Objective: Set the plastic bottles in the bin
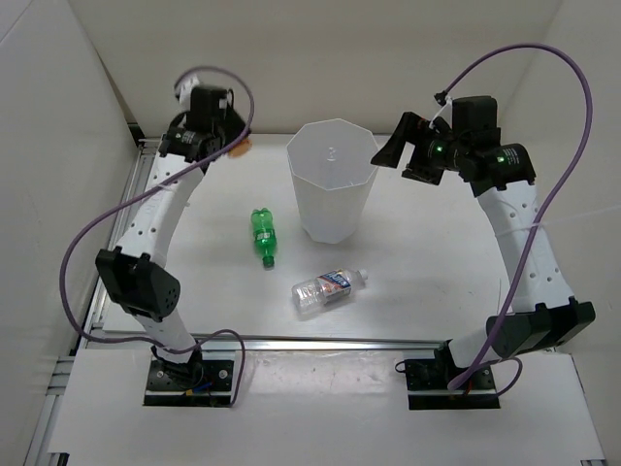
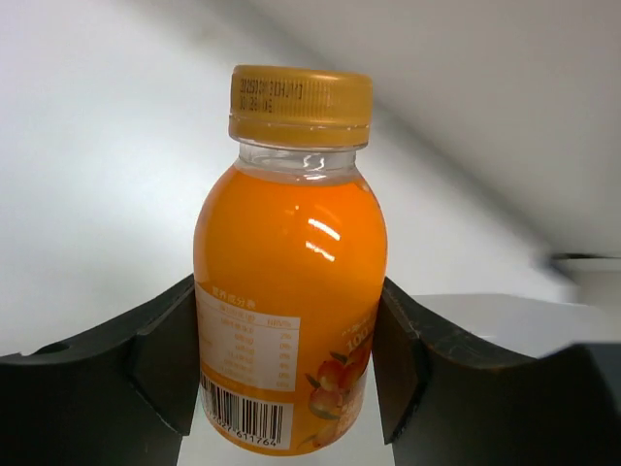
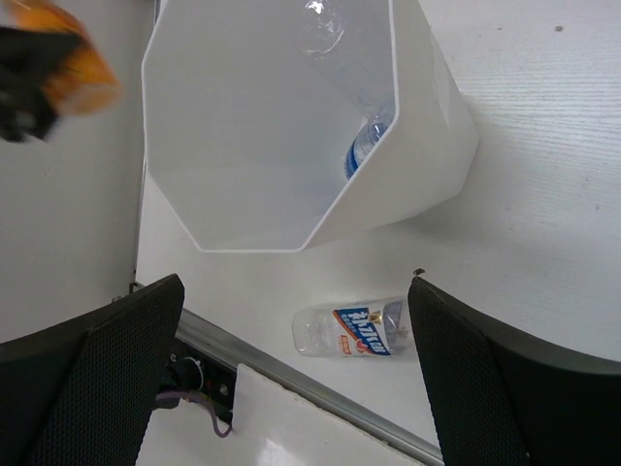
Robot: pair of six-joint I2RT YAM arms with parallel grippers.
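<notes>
An orange bottle with a gold cap stands upright between the black fingers of my left gripper, which press on both its sides. From above, that gripper is at the far left of the table, left of the tall white bin. A green bottle lies left of the bin. Nearer lies a clear bottle with a blue label. My right gripper hangs open just right of the bin's rim. Its wrist view looks into the bin, where clear bottles lie.
White enclosure walls stand close behind and beside both arms. A metal rail runs along the table's near edge. Purple cables loop beside each arm.
</notes>
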